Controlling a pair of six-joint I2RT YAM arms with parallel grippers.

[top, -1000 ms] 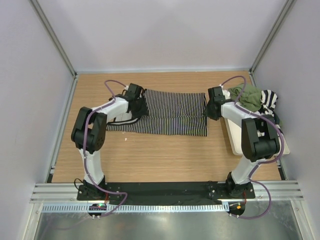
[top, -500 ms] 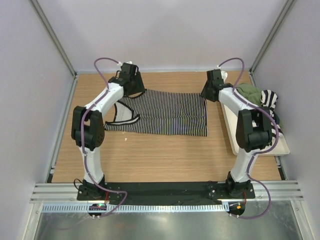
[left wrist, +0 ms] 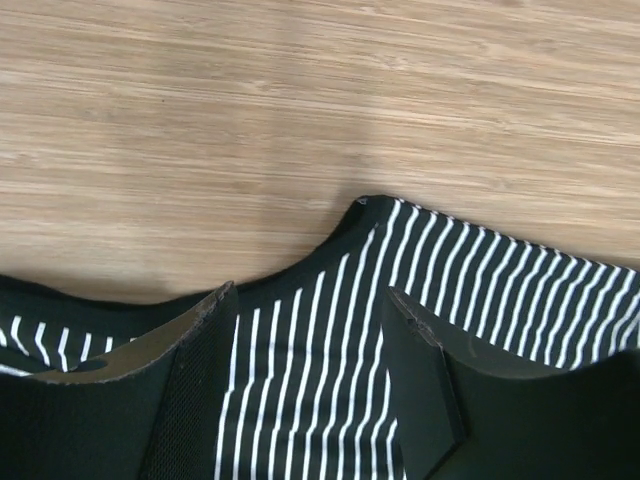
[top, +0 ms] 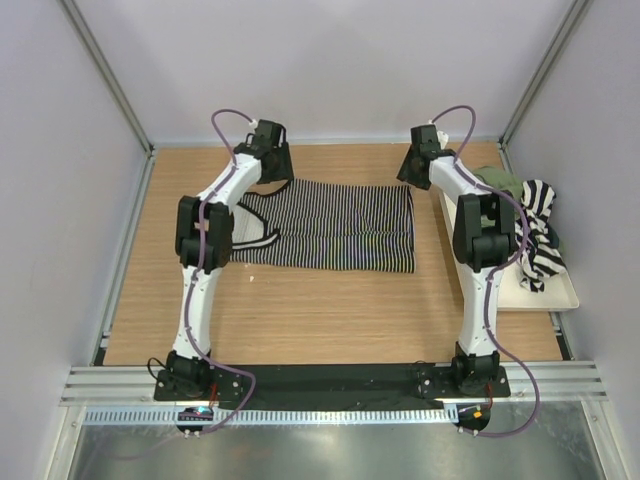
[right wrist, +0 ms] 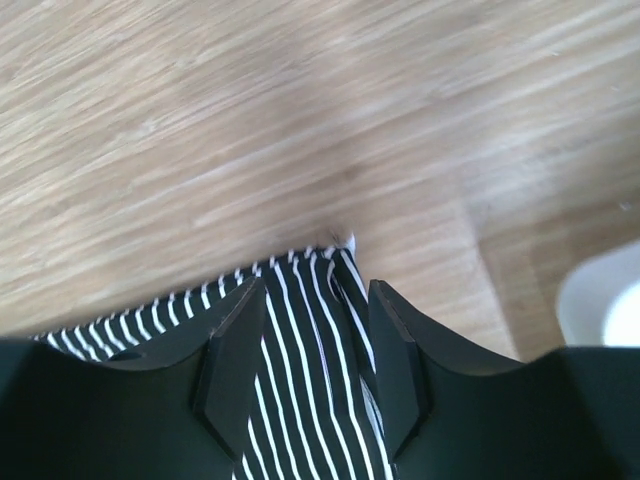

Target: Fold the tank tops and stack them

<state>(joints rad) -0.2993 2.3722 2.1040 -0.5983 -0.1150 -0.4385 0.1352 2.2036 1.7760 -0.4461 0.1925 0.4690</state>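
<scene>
Over at the far edge of the pinstriped tank top, my left gripper and right gripper are both partly open, gripping nothing, one at each back corner. That top's lying flat on the table, and the olive tank top and broad-striped tank top are bunched on the tray.

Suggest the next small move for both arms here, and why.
Probably lower and close both. The left gripper and right gripper each stand open over a far corner of the pinstriped tank top, which lies flat, so pinching those corners would set up the fold.
</scene>
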